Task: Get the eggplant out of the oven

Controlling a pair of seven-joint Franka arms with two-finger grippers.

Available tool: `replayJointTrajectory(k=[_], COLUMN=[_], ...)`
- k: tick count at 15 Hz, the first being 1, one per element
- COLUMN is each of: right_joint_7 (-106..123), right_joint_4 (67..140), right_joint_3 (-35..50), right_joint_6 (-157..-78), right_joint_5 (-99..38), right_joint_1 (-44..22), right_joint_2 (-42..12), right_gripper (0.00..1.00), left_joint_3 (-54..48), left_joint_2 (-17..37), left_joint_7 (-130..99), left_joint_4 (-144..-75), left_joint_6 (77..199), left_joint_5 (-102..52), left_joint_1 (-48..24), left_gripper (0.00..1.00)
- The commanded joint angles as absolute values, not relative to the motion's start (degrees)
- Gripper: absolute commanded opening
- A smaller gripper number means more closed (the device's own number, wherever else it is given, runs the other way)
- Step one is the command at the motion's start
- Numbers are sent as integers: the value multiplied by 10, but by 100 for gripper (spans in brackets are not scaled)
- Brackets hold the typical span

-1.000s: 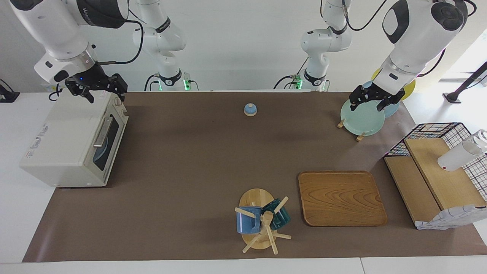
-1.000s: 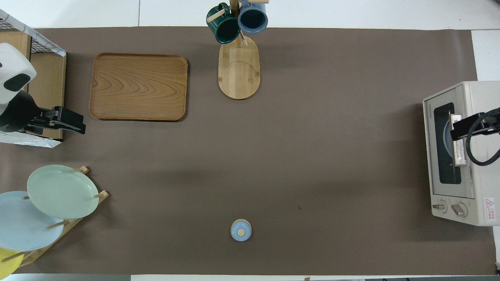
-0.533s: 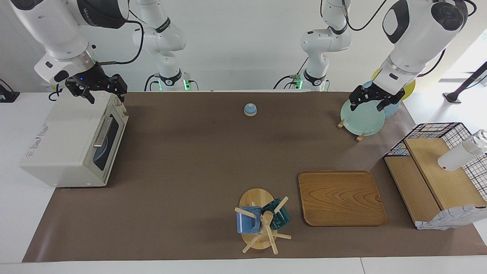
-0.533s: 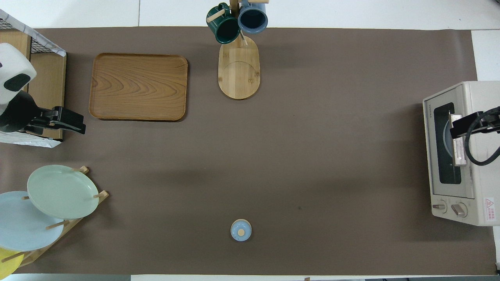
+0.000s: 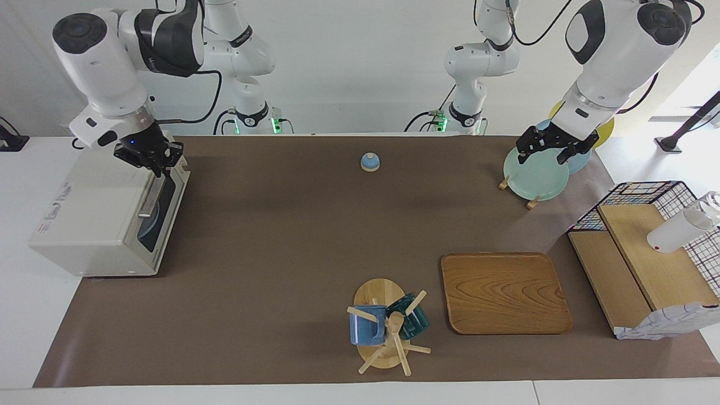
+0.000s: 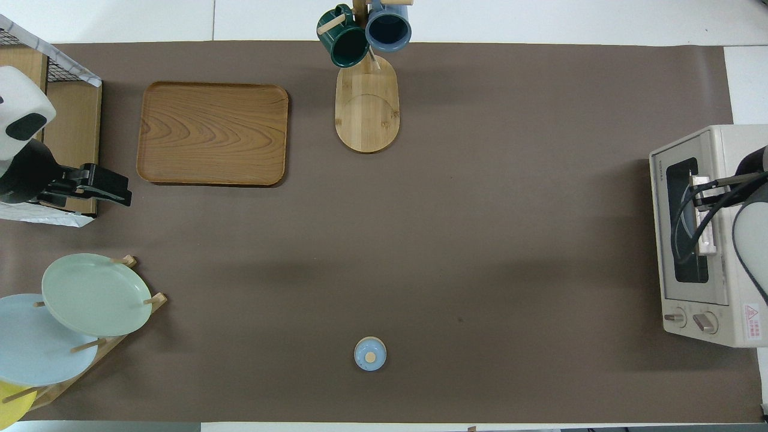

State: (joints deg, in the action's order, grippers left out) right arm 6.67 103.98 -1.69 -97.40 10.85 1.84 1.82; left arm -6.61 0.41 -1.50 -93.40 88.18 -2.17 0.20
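The cream-white oven stands at the right arm's end of the table, its door closed; its top also shows in the overhead view. Through the dark window only a bluish plate shows; the eggplant is hidden. My right gripper hangs shut just over the door's upper edge and metal bar handle, and whether it touches the bar does not show. My left gripper waits open beside the green plate on the plate rack.
A blue bell sits mid-table near the robots. A wooden tray and a mug tree with two mugs lie toward the table's edge away from the robots. A wire basket shelf with a white bottle stands at the left arm's end.
My right gripper has closed, turned and come from over the oven's top corner to the door's handle. The left arm has not moved.
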Motion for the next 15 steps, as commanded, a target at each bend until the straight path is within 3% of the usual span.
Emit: replayJointTrajectory(k=[1,10,15], right_joint_7=[47,49,46], right_joint_4=[1088,1136,1171], right_joint_3=[-17,-16,-15], right_joint_6=[-1016,-1058,-1122], right_joint_5=[151,215,208], right_joint_1=[24,34,26], right_joint_2=[19,12,10], right_gripper=[0,0,0], left_joint_3=[-71,-71,-71], left_joint_2=[-11,-11,-10], left_joint_7=[-13,-13,-13], left_joint_4=[-948,-948,-949], left_joint_6=[889,889,889], left_joint_5=[-27,-27,-27], left_joint_1=[10,10,10], left_gripper=[100,100,100])
